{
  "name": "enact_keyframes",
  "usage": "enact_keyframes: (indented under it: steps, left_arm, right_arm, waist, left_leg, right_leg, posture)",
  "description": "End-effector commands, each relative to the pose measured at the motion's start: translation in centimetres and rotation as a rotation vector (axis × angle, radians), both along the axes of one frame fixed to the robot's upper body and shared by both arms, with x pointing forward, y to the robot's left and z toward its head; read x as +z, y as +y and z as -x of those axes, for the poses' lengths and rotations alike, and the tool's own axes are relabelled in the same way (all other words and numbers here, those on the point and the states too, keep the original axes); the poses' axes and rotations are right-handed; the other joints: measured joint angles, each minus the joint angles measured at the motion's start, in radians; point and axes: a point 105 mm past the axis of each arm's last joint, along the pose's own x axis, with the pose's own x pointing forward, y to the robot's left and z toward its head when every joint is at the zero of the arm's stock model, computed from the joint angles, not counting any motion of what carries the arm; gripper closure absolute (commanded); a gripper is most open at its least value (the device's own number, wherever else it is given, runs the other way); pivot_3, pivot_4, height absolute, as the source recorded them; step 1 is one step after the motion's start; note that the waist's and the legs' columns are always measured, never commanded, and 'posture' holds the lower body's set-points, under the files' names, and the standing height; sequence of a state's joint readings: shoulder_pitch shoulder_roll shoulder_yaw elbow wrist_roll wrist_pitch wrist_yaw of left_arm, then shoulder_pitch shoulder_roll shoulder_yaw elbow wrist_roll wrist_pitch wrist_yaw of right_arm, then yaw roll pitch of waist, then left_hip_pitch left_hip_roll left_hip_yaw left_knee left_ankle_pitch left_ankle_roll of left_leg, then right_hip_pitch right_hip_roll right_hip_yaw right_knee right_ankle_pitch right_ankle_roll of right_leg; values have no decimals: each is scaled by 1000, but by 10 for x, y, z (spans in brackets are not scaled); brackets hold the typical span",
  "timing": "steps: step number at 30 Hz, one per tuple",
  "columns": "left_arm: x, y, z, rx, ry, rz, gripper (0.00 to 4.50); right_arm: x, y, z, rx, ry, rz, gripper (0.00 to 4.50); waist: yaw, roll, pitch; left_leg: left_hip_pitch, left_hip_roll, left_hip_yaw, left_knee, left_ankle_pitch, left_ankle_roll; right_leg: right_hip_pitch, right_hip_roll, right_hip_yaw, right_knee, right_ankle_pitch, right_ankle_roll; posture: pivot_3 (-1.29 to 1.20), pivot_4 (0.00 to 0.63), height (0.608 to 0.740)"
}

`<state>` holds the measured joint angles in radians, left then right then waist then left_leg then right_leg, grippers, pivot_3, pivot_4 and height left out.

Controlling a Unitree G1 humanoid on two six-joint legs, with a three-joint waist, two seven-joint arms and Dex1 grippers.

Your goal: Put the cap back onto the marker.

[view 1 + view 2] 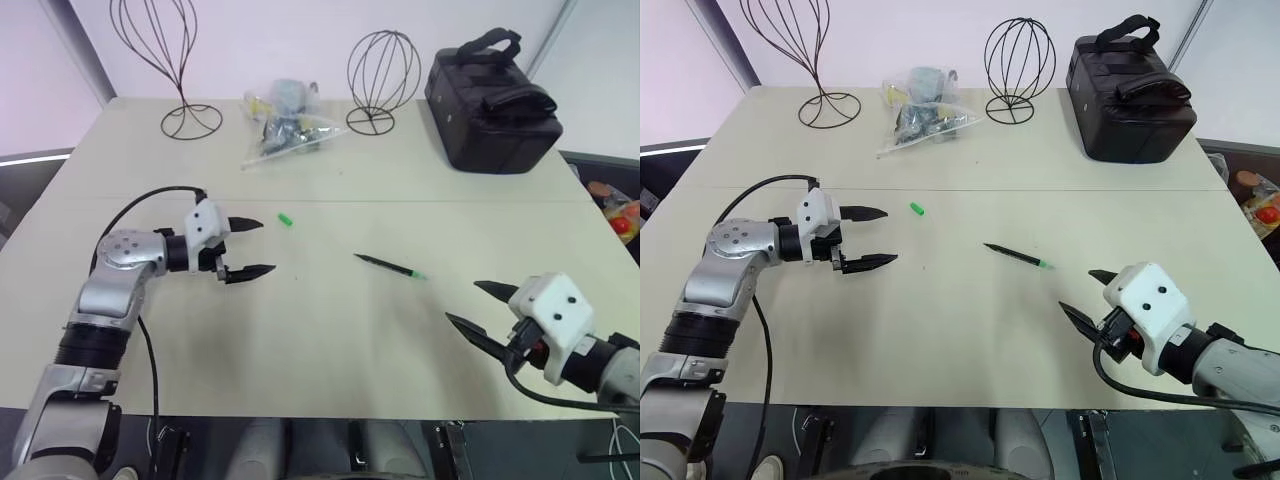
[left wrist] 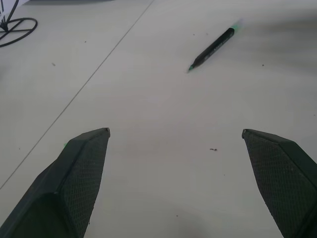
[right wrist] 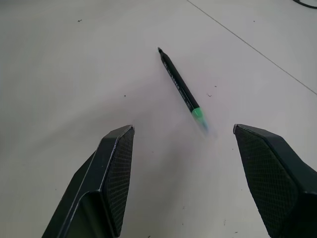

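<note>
On the desk [image 1: 320, 340], cap [image 1: 285, 219] and marker [image 1: 390, 266] lie apart; left pincer [image 1: 247, 248] at nine o'clock and right pincer [image 1: 470, 306] at four o'clock both gape empty, poised for pickup.

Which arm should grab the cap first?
Left. The open left gripper sits just beside the cap on the table; the right gripper, also open, faces the marker instead.
</note>
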<state>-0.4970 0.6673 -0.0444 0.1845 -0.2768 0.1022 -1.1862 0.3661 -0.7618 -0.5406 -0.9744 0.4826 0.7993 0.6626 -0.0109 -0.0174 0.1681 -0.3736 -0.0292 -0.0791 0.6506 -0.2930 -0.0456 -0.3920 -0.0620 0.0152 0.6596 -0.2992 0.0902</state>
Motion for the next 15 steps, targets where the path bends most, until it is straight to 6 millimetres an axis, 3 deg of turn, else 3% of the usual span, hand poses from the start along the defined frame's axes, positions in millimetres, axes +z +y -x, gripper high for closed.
enact_keyframes:
  steps: [1, 15]
  left_arm:
    - [18, 0, -1, 2, -64, 23, 0]
    - [22, -2, -4, 14, -64, 44, 0]
  right_arm:
    - [6, 1, -2, 6, -35, 6, 1253]
    - [8, 2, -3, 10, -42, 7, 1253]
  waist:
    - [0, 0, 0]
    - [0, 0, 0]
  left_leg:
    - [0, 0, 0, 0, 0, 0]
    - [0, 0, 0, 0, 0, 0]
  right_leg:
    - [0, 0, 0, 0, 0, 0]
    - [0, 0, 0, 0, 0, 0]
  posture:
    - [0, 150, 740]
    - [0, 150, 740]
